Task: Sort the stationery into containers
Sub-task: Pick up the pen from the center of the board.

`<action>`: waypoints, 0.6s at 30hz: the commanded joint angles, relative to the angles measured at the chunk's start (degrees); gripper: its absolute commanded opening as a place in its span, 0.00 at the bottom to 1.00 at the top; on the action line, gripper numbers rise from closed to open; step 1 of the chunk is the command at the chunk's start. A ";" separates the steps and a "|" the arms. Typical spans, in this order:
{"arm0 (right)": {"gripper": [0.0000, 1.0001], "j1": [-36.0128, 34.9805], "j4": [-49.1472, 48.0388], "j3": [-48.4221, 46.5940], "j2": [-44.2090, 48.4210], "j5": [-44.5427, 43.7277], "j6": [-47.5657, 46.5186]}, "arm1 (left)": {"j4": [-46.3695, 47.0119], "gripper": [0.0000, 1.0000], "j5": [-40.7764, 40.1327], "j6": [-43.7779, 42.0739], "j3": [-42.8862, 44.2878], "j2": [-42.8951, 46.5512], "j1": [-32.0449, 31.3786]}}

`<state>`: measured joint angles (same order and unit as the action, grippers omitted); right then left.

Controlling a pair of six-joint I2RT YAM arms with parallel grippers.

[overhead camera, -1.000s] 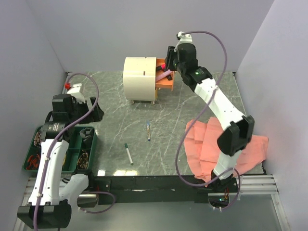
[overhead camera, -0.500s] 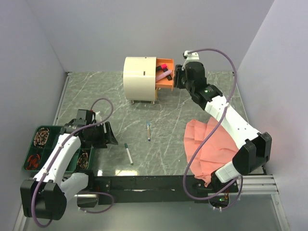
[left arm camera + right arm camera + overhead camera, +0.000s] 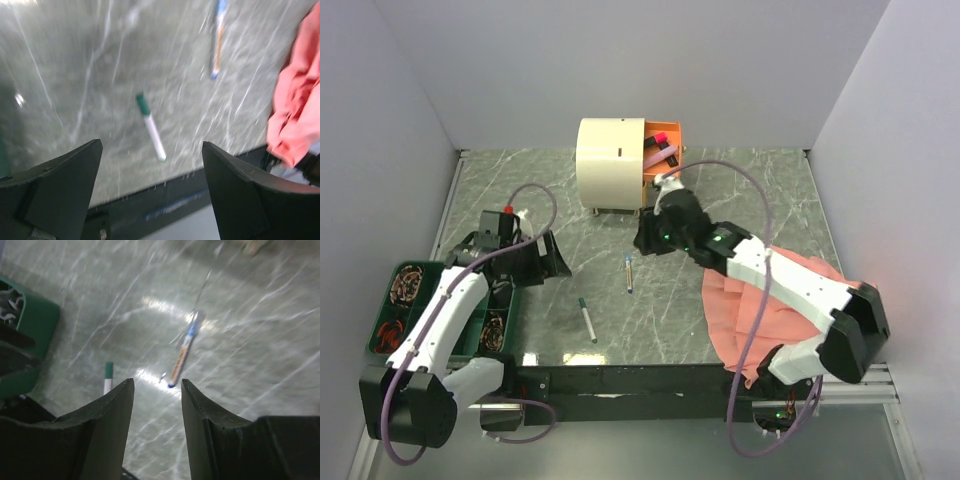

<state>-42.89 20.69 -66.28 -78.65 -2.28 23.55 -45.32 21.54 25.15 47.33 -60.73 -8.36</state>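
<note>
The cream drum cabinet [image 3: 609, 165] stands at the back with a yellow-orange drawer [image 3: 667, 170] pulled open; a purple marker and a black-and-pink marker [image 3: 658, 153] lie in it. A white pen with blue caps [image 3: 629, 273] and a white marker with a green cap [image 3: 587, 320] lie on the marble table. My right gripper [image 3: 642, 239] is open and empty, hovering just behind the blue-capped pen [image 3: 183, 350]. My left gripper [image 3: 553, 263] is open and empty, left of and above the green-capped marker [image 3: 151, 128]. The erasers are not in view.
A green compartment tray [image 3: 406, 344] with small items sits at the front left, its corner showing in the right wrist view [image 3: 31, 335]. The salmon-pink cloth [image 3: 775, 310] lies at the front right under my right arm. The table's front edge rail [image 3: 165, 200] is near.
My right gripper left the open drawer and swung down and left to above the blue-capped pen. My left arm came off the tray side and moved right toward the green-capped marker.
</note>
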 commanded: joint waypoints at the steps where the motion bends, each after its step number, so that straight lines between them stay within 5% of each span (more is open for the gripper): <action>1: 0.50 -2.54 2.06 -2.26 -7.90 -2.19 11.24 | 4.18 0.89 -1.68 -0.19 3.56 3.33 2.20; 9: 0.50 -4.39 5.33 -11.06 -24.25 -7.03 16.53 | 5.60 0.93 -0.71 0.34 4.43 9.39 7.83; 18: 0.49 -5.71 5.42 -12.73 -32.26 -9.93 14.95 | 4.71 0.98 -7.04 -4.58 9.88 11.51 8.18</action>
<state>-48.31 26.26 -76.88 -108.60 -8.62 38.54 -41.58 17.41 23.09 53.54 -50.50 -0.40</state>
